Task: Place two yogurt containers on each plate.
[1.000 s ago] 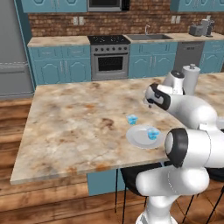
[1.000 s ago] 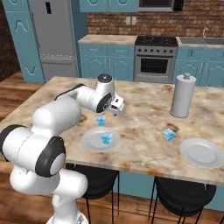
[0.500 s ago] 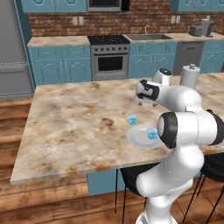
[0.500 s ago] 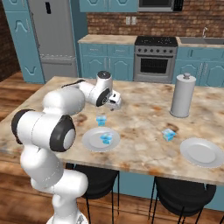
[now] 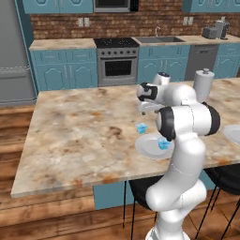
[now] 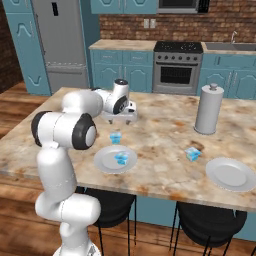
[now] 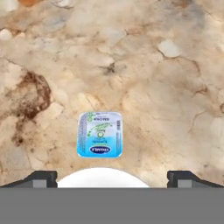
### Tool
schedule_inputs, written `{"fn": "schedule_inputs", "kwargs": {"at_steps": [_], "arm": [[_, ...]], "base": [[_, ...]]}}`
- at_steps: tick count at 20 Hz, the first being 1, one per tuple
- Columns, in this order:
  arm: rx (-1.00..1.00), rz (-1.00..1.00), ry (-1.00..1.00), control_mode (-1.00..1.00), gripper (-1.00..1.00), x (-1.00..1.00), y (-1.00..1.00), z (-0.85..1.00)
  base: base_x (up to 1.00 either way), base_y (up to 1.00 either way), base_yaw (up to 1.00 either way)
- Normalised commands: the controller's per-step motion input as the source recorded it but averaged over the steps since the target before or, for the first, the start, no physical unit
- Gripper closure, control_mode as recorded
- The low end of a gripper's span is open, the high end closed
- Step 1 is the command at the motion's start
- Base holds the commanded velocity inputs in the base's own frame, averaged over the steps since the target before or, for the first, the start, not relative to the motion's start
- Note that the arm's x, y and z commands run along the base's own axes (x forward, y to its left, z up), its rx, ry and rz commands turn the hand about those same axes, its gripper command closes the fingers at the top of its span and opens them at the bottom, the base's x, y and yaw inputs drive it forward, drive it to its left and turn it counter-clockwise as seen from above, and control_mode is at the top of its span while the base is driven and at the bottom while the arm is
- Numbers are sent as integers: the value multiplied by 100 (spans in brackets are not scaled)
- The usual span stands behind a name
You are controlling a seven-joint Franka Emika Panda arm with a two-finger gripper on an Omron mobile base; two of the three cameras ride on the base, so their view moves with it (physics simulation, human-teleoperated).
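My gripper hangs open, fingers pointing down, a little above and behind a small blue yogurt container that stands on the marble counter. In the hand view that container lies straight ahead between my fingertips, label up, apart from them. Just in front of it is a pale round plate with a second yogurt container on it. Another container sits on the counter further right, near a bare plate. From the left base view, the gripper is above the loose container and the plate.
A tall white paper-towel roll stands at the back right of the island. The counter's front edge runs just below both plates, with black stools under it. My own arm's elbow looms over the near plate in the left base view.
The arm has risen at the elbow, and the hand has shifted slightly sideways over the loose container. The jaws stayed open; containers and plates have not moved.
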Motion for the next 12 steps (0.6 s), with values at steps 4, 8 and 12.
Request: {"fn": "schedule_inputs", "kwargs": {"at_steps": [4, 8, 12], "arm": [[-21, 7, 5, -100, -100, 0, 5, -37], [0, -1, 13, -100, -100, -4, 17, -36], [0, -2, 6, -100, -100, -8, 31, -31]], "base": [[0, 0, 0], [0, 0, 0], [0, 0, 0]]}}
